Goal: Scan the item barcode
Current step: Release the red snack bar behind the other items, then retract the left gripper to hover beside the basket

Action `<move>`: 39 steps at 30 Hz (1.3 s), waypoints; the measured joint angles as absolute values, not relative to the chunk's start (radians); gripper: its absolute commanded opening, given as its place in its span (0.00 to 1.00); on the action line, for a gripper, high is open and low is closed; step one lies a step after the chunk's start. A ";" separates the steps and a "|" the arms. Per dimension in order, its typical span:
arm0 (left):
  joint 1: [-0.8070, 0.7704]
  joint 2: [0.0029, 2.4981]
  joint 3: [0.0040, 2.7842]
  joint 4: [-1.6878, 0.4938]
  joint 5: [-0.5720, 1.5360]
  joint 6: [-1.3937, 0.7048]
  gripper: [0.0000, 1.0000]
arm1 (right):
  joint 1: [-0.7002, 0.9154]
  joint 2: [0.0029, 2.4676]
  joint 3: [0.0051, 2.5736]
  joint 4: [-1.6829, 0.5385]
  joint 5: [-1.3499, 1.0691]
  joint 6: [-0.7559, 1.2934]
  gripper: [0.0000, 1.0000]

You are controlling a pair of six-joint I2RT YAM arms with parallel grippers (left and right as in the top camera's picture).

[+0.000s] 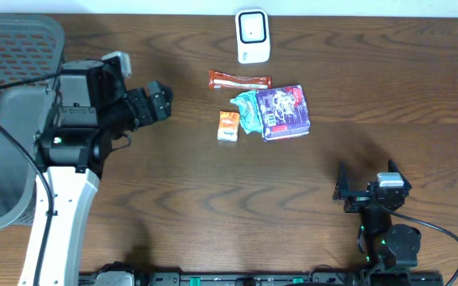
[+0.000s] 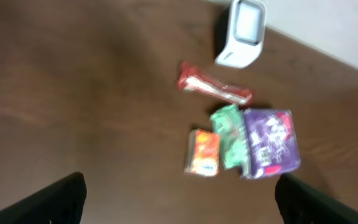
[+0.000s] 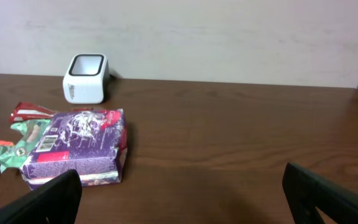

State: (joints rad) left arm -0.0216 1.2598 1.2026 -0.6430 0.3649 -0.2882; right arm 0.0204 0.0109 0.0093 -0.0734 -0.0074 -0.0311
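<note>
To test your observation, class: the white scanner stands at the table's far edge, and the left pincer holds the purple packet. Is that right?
Not quite. The left pincer is open and holds nothing; the purple packet lies on the table beside the green packet, as the overhead view shows. The white scanner does stand at the far edge.

The table (image 1: 213, 206) is dark wood with lines in it and a soft shine, the scanner (image 1: 253, 36) is smooth white plastic, and the purple pack (image 1: 285, 111), red bar (image 1: 239, 80) and green packet (image 1: 247, 110) have shiny, crinkly wrappers.
</note>
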 measured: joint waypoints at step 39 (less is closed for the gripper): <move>-0.010 0.953 0.910 -0.546 0.364 -0.075 0.97 | 0.020 0.011 0.009 -0.074 -0.007 -0.031 0.99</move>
State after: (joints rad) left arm -0.0101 0.9535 0.9104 -0.5461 0.3645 -0.0753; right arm 0.0204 0.0109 0.0093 -0.0738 -0.0074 -0.0307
